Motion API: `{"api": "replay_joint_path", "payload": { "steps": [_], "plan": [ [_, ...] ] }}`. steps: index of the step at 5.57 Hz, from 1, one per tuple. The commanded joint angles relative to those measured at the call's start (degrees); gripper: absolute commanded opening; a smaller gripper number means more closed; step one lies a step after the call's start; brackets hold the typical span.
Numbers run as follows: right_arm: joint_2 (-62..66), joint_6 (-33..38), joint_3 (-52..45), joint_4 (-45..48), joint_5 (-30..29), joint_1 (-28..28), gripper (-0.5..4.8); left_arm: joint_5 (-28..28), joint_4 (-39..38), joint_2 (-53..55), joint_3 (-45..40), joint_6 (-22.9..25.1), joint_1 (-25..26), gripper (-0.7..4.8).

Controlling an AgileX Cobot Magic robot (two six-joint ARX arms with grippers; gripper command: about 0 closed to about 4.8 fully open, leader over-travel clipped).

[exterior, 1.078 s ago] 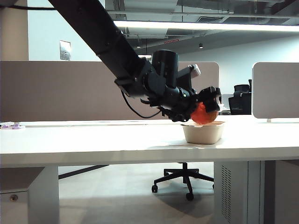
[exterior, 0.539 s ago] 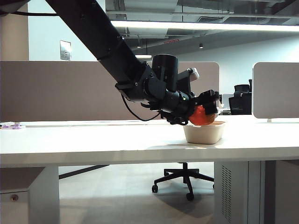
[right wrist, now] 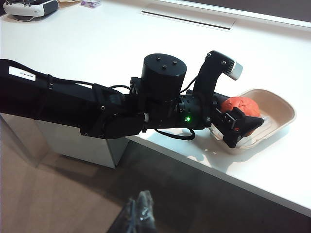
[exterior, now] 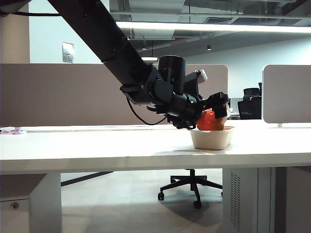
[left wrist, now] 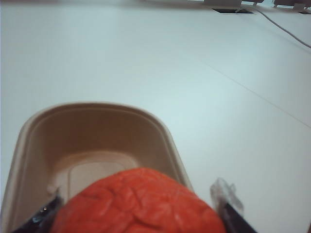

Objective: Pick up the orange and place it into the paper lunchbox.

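At the same height as before, the orange (exterior: pixel 211 120) is above the paper lunchbox (exterior: pixel 212 138), left gripper (left wrist: pixel 138 208) apparently loosening; right gripper (right wrist: pixel 138 213) state unclear.

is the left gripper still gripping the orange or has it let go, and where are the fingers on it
Cannot tell for sure. The left gripper brackets the orange at its two sides, above the paper lunchbox; one fingertip stands clear. The right gripper holds nothing.

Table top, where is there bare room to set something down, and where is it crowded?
The table is bare from the small purple item at its left edge to the paper lunchbox, and again right of the box. It is crowded at the box: the left pincer is there with the orange between its fingers.
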Motion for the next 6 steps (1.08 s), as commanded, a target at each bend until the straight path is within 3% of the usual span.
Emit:
{"api": "replay_joint_path", "payload": {
  "steps": [1, 2, 3, 4, 5, 6],
  "plan": [
    [-0.17, 0.04, 0.35, 0.11, 0.09, -0.04, -0.05, -0.46, 1.03, -1.73, 0.42, 1.36, 0.0, 3.76],
    [-0.2, 0.0, 0.39, 0.13, 0.24, -0.04, -0.05, -0.7, -0.63, -3.45, 0.42, 2.99, 0.13, 2.11],
    [-0.2, 0.0, 0.42, 0.15, 0.24, -0.02, -0.05, -0.7, -5.4, -6.51, 0.42, 4.55, 0.44, -0.19],
    [-0.17, -3.45, 0.39, 0.11, 3.02, -0.04, -0.05, 8.39, -37.4, -23.78, 0.22, 12.81, 3.3, -0.06],
    [-0.17, -3.45, 0.39, 0.11, 4.59, -0.04, -0.05, 9.88, -42.36, -26.29, 0.2, 15.19, 3.61, -0.06],
    [-0.2, -3.43, 0.24, -0.11, 5.27, -0.02, -0.05, 13.35, -49.18, -40.65, -10.95, 19.41, 3.45, -0.06]
  ]
}}
